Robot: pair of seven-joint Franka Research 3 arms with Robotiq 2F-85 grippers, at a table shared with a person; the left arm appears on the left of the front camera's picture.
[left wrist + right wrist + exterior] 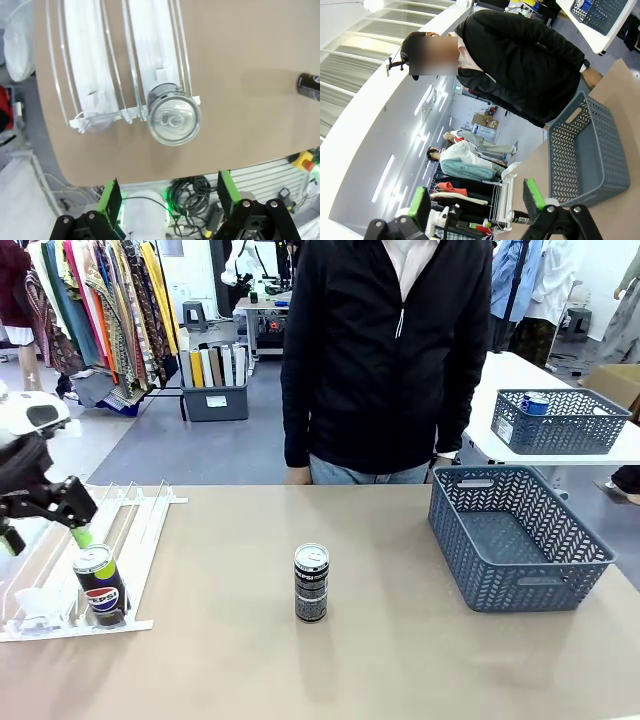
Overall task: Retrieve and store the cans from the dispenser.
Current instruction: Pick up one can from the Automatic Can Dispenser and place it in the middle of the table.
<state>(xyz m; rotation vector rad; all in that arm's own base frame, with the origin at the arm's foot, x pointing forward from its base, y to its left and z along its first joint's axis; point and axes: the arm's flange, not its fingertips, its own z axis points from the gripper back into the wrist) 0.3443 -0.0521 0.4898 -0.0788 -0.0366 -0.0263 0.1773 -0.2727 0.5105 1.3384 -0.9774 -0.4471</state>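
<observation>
Your left gripper [167, 197] hangs above the Pepsi can [175, 119] with its fingers spread wide. The can stands against the stop at the low end of the dispenser [140, 525], lower left of the front view. It looks roughly centred between the pads. Move forward over the can while lowering, close mid-body, then lift up over the stop before pulling away. Your right gripper [476, 197] is also spread and holding nothing.
</observation>
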